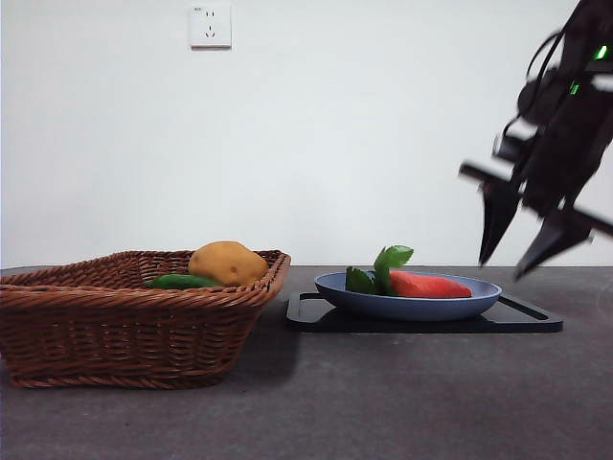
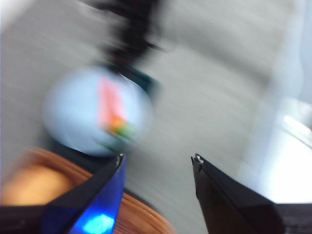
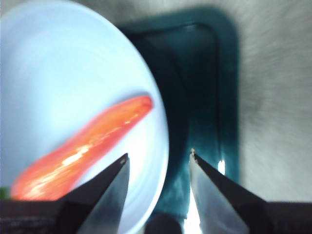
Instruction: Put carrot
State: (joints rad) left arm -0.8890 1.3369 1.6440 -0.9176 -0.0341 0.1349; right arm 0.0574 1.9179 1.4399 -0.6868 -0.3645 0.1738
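The orange-red carrot (image 1: 428,285) with green leaves lies in a blue plate (image 1: 479,295) on a black tray (image 1: 536,318). My right gripper (image 1: 522,259) is open and empty, low down by the plate's right side. Its wrist view shows the carrot (image 3: 83,148) in the pale plate (image 3: 58,63), just beyond the jaws. My left gripper (image 2: 157,163) is open and empty; its blurred view shows the plate (image 2: 73,112) with the carrot (image 2: 109,105) from afar, above the basket rim (image 2: 141,214).
A brown wicker basket (image 1: 124,331) stands on the left, holding a tan potato (image 1: 227,263) and a green vegetable (image 1: 182,282). The dark table top (image 1: 402,393) runs to the front. A white socket (image 1: 210,25) is on the wall.
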